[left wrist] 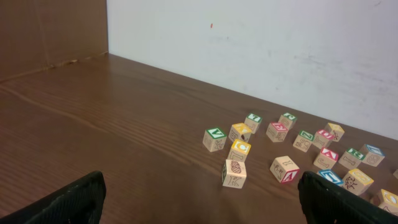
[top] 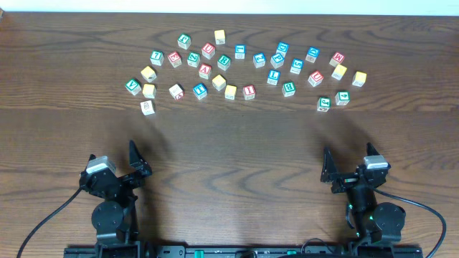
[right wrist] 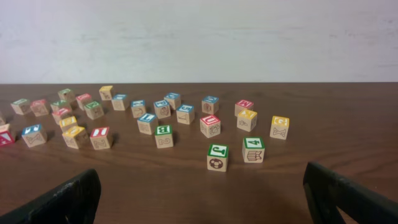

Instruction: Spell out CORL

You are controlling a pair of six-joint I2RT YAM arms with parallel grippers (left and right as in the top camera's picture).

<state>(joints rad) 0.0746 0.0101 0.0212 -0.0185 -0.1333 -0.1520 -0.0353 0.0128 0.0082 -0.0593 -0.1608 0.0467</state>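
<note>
Our left end effector and right end effector both hang spread wide and empty near us, while the letter cubes we need lie mixed into the scatter across the far worktop, so we risk grabbing a look-alike or knocking tight neighbours.

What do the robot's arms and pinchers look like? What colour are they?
The left arm and right arm are black with round joints. Each carries a small grey box, and a black cable curls away from each base. The left gripper and right gripper each have two black, pointy fingers. Tiny green lights glow on the right arm.
</note>
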